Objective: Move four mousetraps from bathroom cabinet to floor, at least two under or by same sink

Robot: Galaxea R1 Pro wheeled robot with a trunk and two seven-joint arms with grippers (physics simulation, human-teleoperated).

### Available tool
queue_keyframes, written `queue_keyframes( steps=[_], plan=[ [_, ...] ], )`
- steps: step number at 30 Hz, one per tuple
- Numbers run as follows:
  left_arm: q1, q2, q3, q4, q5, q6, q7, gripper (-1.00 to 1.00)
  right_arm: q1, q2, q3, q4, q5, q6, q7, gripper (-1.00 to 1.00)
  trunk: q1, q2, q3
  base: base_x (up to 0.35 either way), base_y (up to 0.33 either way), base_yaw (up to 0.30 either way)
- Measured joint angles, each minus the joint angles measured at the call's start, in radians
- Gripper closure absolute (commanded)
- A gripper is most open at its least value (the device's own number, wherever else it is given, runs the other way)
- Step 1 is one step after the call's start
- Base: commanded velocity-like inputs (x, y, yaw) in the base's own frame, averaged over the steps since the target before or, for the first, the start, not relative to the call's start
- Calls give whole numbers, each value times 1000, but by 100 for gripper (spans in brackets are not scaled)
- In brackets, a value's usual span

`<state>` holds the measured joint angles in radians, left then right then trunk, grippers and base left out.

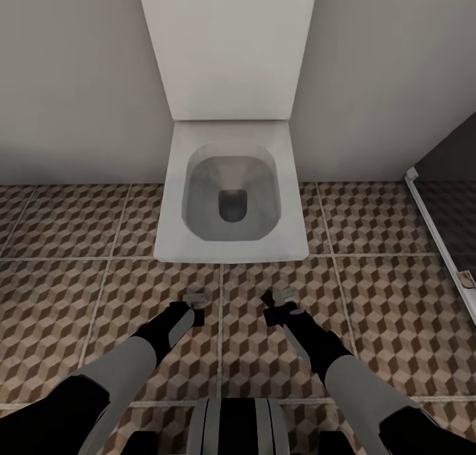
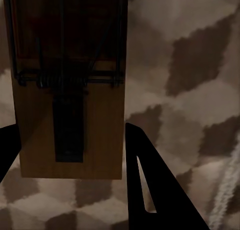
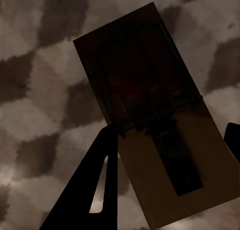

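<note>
Two mousetraps carried, one clamped lengthwise in the left gripper (image 2: pixel 72 155) as left mousetrap (image 2: pixel 70 115), one in the right gripper (image 3: pixel 170 160) as right mousetrap (image 3: pixel 160 125), both above bathroom floor (image 1: pixel 396 296), toilet (image 1: pixel 231 197) ahead, sink unseen.

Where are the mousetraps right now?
Two show, one in each end effector: the left mousetrap and the right mousetrap, both held over the bathroom floor in front of the toilet.

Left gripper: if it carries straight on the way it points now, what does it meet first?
Probably the cube-patterned brown and beige tiled floor; the tan wooden mousetrap between its fingers would likely touch first. Depth is unclear.
</note>
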<state>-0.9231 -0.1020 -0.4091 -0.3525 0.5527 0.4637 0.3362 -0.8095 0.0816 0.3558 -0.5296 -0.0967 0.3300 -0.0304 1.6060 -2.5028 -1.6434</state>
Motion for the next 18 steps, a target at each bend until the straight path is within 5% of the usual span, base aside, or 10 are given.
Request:
queue_keyframes(
  steps=[1,2,3,18],
  plan=[
    [0,0,0,0,0,0,0,100,0,0,0,0,0,0,0,100,0,0,0,0,0,0],
    [0,0,0,0,0,0,0,-100,0,0,0,0,0,0,0,100,0,0,0,0,0,0],
    [0,0,0,-1,-2,1,-1,-100,0,0,0,0,0,0,0,-100,0,0,0,0,0,0],
    [0,2,0,-10,-2,1,-1,-100,0,1,0,0,-1,0,0,-100,0,0,0,0,0,0]
  ],
)
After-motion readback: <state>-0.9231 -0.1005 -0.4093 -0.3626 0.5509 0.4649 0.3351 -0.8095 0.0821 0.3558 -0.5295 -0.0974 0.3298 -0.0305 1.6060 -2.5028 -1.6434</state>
